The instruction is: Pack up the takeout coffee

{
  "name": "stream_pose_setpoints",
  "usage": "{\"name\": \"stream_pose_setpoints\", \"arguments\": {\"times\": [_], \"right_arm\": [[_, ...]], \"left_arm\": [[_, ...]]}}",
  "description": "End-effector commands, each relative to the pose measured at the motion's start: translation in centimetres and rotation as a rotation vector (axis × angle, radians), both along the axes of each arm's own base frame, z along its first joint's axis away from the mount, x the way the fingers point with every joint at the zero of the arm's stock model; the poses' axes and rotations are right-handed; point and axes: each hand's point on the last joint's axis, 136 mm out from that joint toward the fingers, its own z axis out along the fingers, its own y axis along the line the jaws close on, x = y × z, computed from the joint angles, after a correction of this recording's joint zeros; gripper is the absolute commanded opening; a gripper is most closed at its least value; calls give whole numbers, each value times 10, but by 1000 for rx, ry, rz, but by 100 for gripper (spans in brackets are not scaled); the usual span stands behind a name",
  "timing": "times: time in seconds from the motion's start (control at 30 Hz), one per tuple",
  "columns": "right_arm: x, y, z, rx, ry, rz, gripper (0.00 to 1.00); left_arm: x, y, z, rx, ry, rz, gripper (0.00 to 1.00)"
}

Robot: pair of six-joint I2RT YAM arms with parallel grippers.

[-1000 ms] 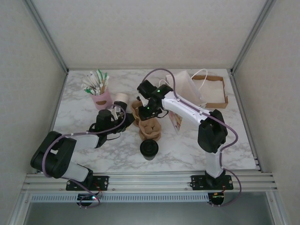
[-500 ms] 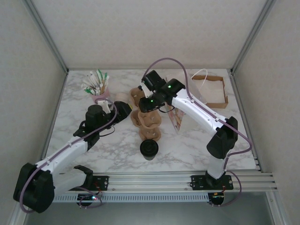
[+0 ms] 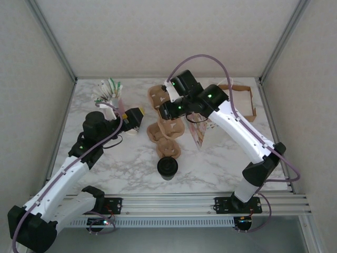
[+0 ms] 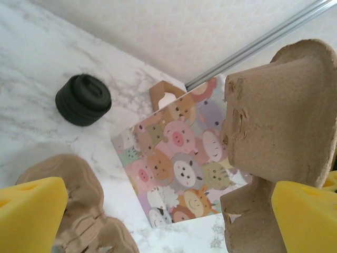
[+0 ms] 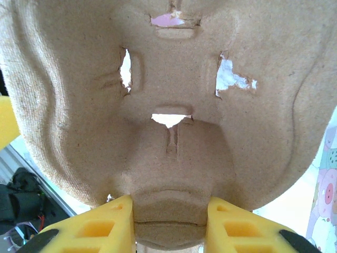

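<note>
The marble table (image 3: 221, 158) carries a stack of pulp carriers (image 3: 167, 138) right of the left pincer (image 3: 135, 118), just nearer than the right pincer (image 3: 164, 104). Black lids (image 3: 167, 167) sit nearer still. A patterned bag (image 3: 200, 134) and a cardboard tray (image 3: 239, 103) lie to the right pincer's right. A cup of stirrers (image 3: 108, 95) stands behind the left pincer.

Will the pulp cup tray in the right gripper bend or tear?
Probably light and fairly stiff: the cup tray holds its shape while the right gripper pinches only the narrow middle. Ragged holes suggest it may tear easily.
</note>
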Motion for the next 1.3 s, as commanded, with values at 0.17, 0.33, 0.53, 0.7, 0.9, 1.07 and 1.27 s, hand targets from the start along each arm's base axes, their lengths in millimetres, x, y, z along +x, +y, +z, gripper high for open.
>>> {"name": "stream_pose_setpoints", "arguments": {"times": [0.17, 0.33, 0.53, 0.7, 0.9, 1.07, 1.27], "right_arm": [[-19, -30, 62, 52, -110, 0, 33], [-23, -47, 92, 84, -177, -19, 33], [-17, -67, 114, 90, -238, -57, 34], [-1, -94, 123, 63, -281, -130, 34], [24, -125, 119, -4, -285, -230, 34], [45, -147, 105, -121, -273, -297, 33], [66, -160, 84, -237, -225, -339, 33]], "left_arm": [[6, -2, 30, 44, -72, -4, 100], [13, -13, 39, 41, -86, -29, 100], [20, -32, 46, 44, -94, -71, 100], [26, -56, 55, 50, -109, -124, 100], [34, -94, 60, 74, -113, -207, 98], [40, -122, 57, 87, -94, -273, 92], [45, -147, 45, 106, -56, -336, 77]]}}
